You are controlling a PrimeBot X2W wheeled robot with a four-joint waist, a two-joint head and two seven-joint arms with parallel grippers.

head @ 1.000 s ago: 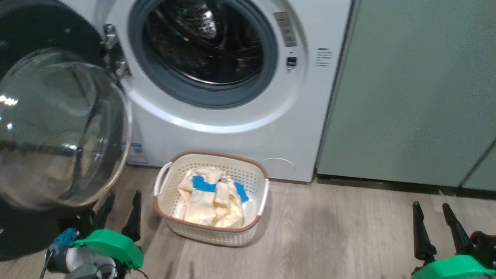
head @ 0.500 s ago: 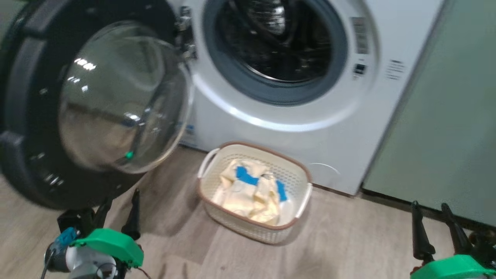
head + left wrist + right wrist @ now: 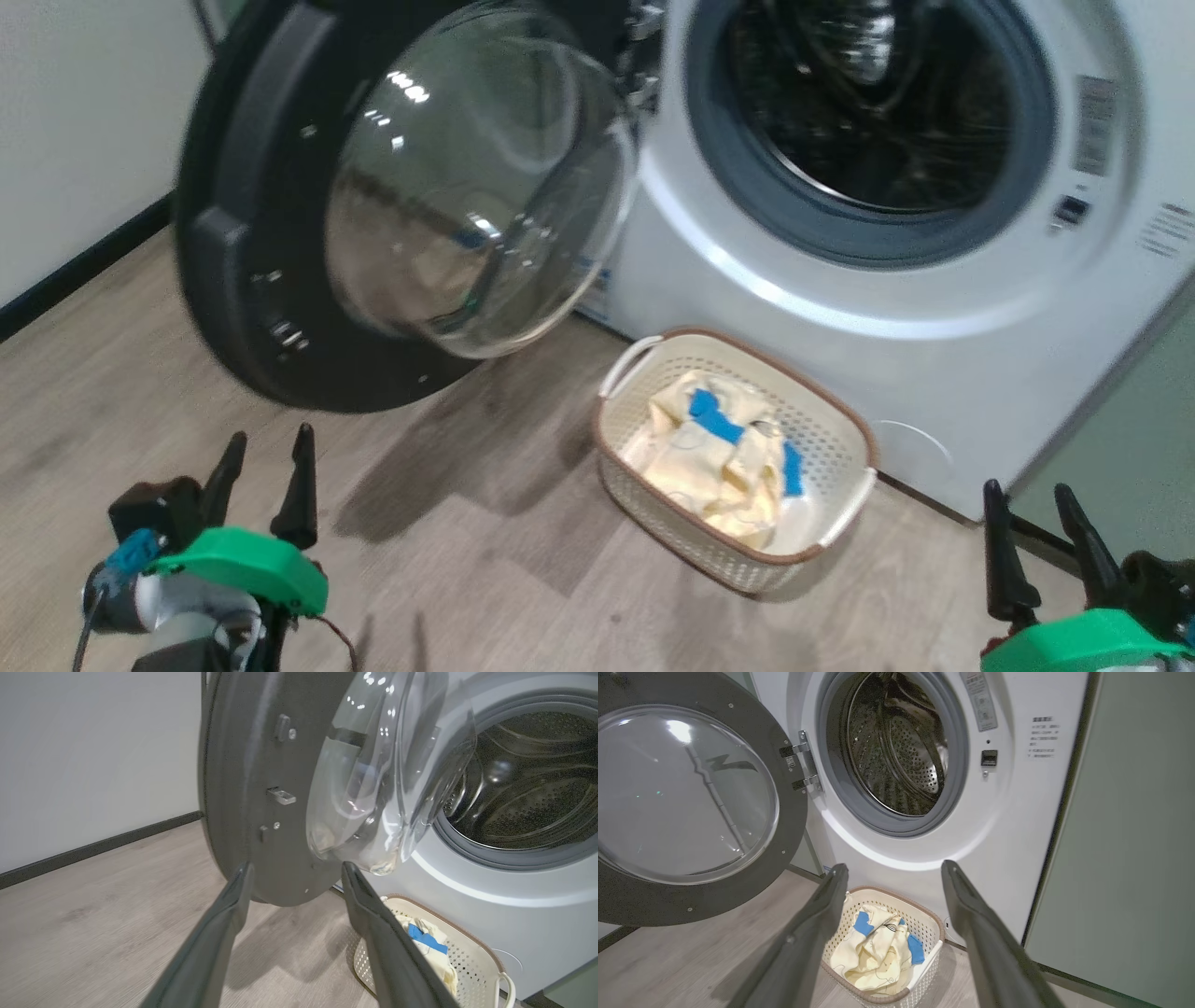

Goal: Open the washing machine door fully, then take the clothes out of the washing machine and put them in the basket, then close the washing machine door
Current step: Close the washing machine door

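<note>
The big white front-loading washing machine (image 3: 934,373) stands with its grey rubber-rimmed drum mouth (image 3: 887,250) uncovered, and the perforated metal drum wall shows inside. Its large round door, a wide glossy black ring around a bulging clear glass bowl (image 3: 233,280), is swung out on the hinges at the machine's left side.

On the grey wood-look floor (image 3: 467,579) just in front of the machine, below the drum mouth, sits the small cream perforated plastic basket with a brown rim and white side handles (image 3: 672,527). Whether it touches the machine's front panel cannot be told. The soft cream-yellow clothes with thin line drawings and bright blue patches (image 3: 719,467) lie crumpled inside the basket.

The left gripper (image 3: 271,434) hovers above the floor in front of the machine's open door, jaws spread wide and holding nothing. In the left wrist view its dark fingers (image 3: 219,933) frame the door's lower edge without touching it. The right gripper (image 3: 1027,487) hangs out before the machine's right corner, jaws likewise spread and empty. A pale green cabinet (image 3: 1134,835) adjoins the machine's right side.
</note>
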